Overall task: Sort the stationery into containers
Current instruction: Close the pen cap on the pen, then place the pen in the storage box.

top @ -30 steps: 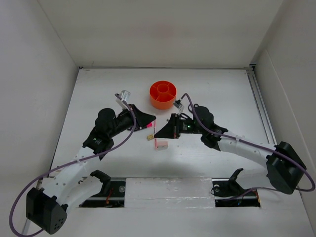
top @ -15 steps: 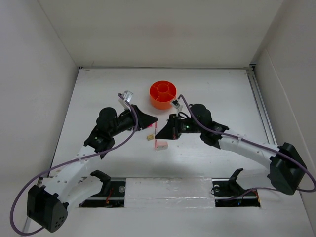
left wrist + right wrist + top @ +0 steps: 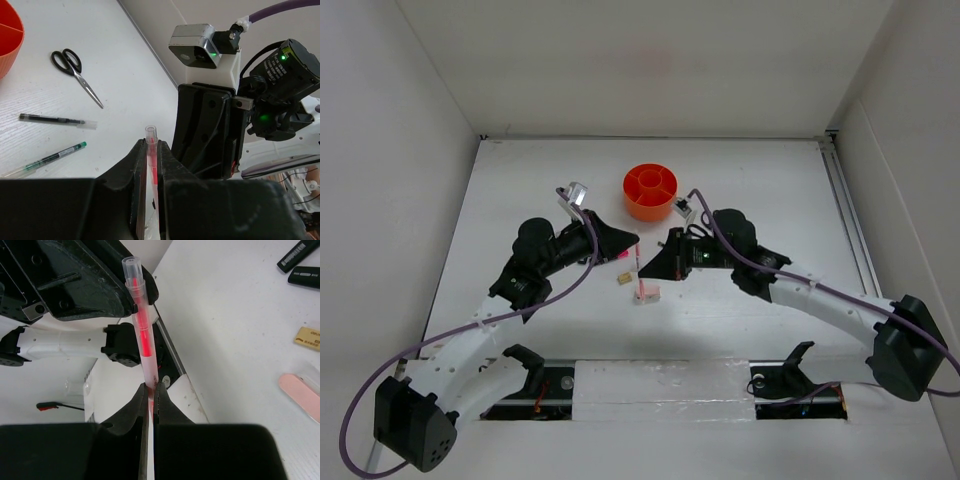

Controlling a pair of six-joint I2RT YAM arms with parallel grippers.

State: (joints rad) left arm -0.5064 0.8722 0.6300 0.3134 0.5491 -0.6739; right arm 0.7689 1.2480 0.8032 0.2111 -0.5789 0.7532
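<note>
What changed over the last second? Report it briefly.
The right pincer shifted slightly right, carrying the red pen it clamps. The left pincer edged nearer and is closed on the same pen. Nothing was let go. The orange holder and tan eraser stayed put.

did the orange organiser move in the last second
No. The orange organiser sits at the same spot near the back edge of the table in all three top views.

Left end effector (image 3: 632, 246) and right end effector (image 3: 640, 272) meet, both clamped.
</note>
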